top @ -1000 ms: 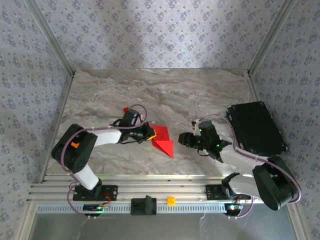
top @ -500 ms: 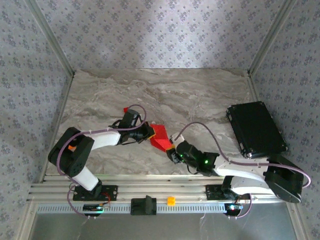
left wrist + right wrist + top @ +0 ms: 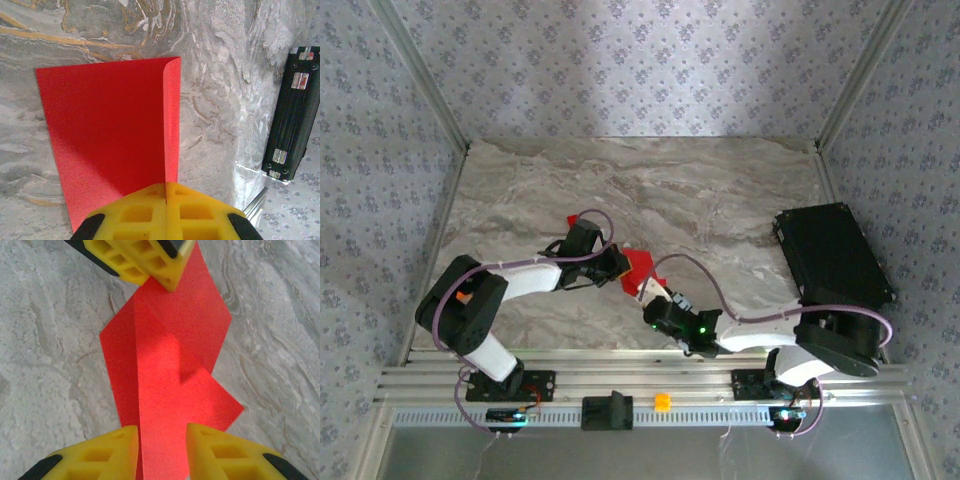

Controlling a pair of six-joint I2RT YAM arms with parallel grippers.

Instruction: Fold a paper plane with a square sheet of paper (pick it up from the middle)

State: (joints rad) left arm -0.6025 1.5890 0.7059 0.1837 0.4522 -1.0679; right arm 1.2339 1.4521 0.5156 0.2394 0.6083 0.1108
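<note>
Mid-table, I log: left gripper (image 3: 166, 186) clenched on the square sheet of paper (image 3: 110, 130); right gripper (image 3: 162, 435) newly arrived, parted astride it, crease next

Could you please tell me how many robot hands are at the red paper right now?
2. The left hand is shut on one end of the red sheet of paper. The right hand straddles the opposite end, fingers apart.

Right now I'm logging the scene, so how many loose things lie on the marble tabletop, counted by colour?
Red: 2 (folded sheet of paper, small block)
Black: 1 (flat case)
Total: 3
</note>
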